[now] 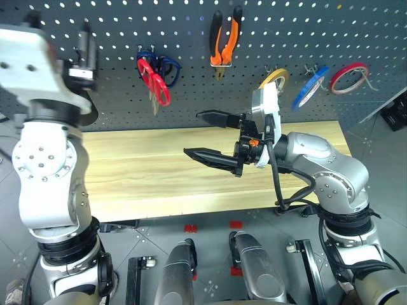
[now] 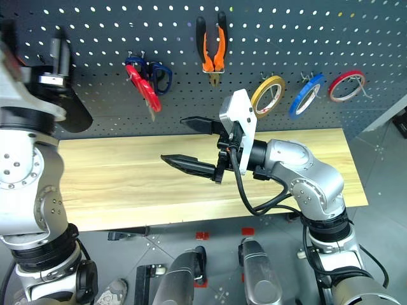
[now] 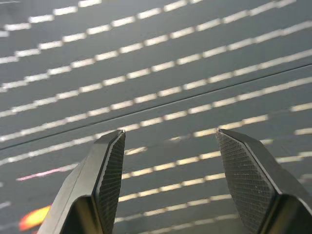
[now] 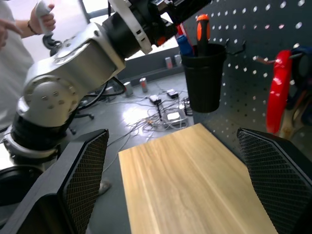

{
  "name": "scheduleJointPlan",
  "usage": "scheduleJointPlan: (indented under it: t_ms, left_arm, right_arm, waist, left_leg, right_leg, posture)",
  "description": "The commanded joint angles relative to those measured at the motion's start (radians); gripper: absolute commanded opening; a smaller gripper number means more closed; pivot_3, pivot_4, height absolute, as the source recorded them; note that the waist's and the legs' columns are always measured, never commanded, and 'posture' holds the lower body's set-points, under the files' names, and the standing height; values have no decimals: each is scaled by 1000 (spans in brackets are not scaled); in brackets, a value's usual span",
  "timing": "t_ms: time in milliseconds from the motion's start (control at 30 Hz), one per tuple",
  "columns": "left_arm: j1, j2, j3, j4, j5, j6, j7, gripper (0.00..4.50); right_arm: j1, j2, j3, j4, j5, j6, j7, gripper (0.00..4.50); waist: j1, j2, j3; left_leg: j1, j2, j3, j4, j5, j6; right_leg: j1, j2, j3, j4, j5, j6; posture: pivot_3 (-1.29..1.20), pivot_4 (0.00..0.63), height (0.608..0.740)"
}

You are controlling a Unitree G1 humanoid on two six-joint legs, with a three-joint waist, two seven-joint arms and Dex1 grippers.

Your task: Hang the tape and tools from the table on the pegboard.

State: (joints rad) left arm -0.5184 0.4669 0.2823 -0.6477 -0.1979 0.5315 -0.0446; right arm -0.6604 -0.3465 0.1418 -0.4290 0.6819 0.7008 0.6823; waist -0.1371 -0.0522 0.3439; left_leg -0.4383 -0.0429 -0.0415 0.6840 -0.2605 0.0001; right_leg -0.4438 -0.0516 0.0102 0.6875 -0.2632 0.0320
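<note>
The pegboard (image 1: 191,95) carries the red-handled scissors (image 1: 155,81), the orange-and-black pliers (image 1: 226,39) and the yellow-tan tape (image 1: 275,79), each on a hook. A blue-handled screwdriver (image 4: 184,45) stands in a black cup (image 4: 204,78) fixed to the board. My left gripper (image 3: 170,134) is raised close to the pegboard at its left end, above that cup, open and empty. My right gripper (image 1: 192,133) hovers over the middle of the table (image 1: 140,171), pointing left, open with nothing between its fingers.
Blue-handled scissors (image 1: 169,68) hang behind the red ones. A blue tape ring (image 1: 310,88) and a red tape ring (image 1: 348,77) hang right of the yellow one. An orange screwdriver (image 4: 203,27) shares the cup. A person (image 4: 14,73) stands beyond the table's left end.
</note>
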Motion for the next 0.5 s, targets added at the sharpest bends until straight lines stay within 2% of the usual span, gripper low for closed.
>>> scheduleJointPlan:
  t_ms: [33, 167, 267, 400, 500]
  left_arm:
    - [108, -25, 10, -108, -43, 60, -24, 3140]
    - [336, -81, 73, -227, -110, 150, -27, 3140]
    - [478, -119, 78, -268, -151, 193, -40, 3140]
    - [668, -194, 92, -203, -222, 262, -61, 3140]
    - [736, -183, 105, -87, -192, 220, -90, 3140]
  right_arm:
    - [64, 3, -12, -37, -49, -59, -38, 4500]
    - [191, 38, 0, -23, -215, -234, -128, 4500]
    - [258, 38, 4, 31, -305, -352, -129, 4500]
    - [340, 41, 6, 145, -428, -523, -151, 4500]
    - [400, 28, 12, 290, -528, -661, -168, 4500]
  waist:
    - [-5, 0, -14]
    - [-8, 2, -40]
    - [-1, 4, -62]
    - [9, 11, -111]
    - [19, 13, -145]
  left_leg:
    - [2, 0, 1, -2, 0, 0]
    - [4, 2, 4, -5, 0, 0]
    - [5, 1, 5, -4, 0, 0]
    - [6, 0, 4, -4, -1, 1]
    - [7, 0, 4, -5, -1, 1]
  right_leg:
    - [0, 0, 1, 0, 0, 0]
    - [-1, 0, 1, 2, 0, 0]
    - [0, 0, 2, 2, 0, 0]
    - [4, 0, 3, -4, 0, 0]
    - [5, 1, 3, -6, 0, 0]
  posture:
    - [-237, 235, 740]
    - [-224, 208, 740]
    - [-206, 184, 740]
    - [-197, 145, 740]
    - [-193, 120, 740]
